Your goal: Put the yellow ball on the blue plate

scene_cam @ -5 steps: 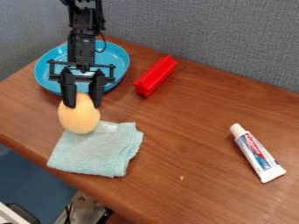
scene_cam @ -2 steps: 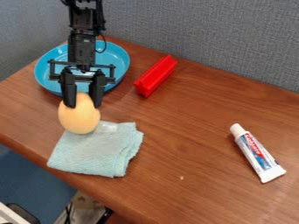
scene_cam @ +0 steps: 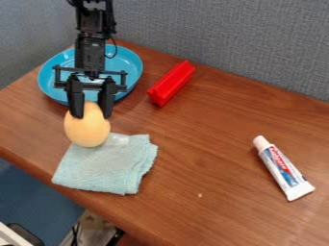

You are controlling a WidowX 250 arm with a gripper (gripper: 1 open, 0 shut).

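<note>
So we've got the gripper (scene_cam: 88, 106) clamped down on the yellow ball (scene_cam: 87, 127), its two black fingers (scene_cam: 73, 99) straddling the top of it, one on each side. The ball sits at the far left corner of the pale teal cloth (scene_cam: 108, 161); we can't really tell if it's resting on the cloth or lifted just off it. The blue plate (scene_cam: 58, 73) is right behind it near the back left edge of the wooden table (scene_cam: 206, 125), with the arm's black body standing in front of it and hiding part of its middle. Just to the right of the plate there's a red block (scene_cam: 170, 83) lying at an angle, and well off to the right a toothpaste tube (scene_cam: 282, 166) lies flat.
</note>
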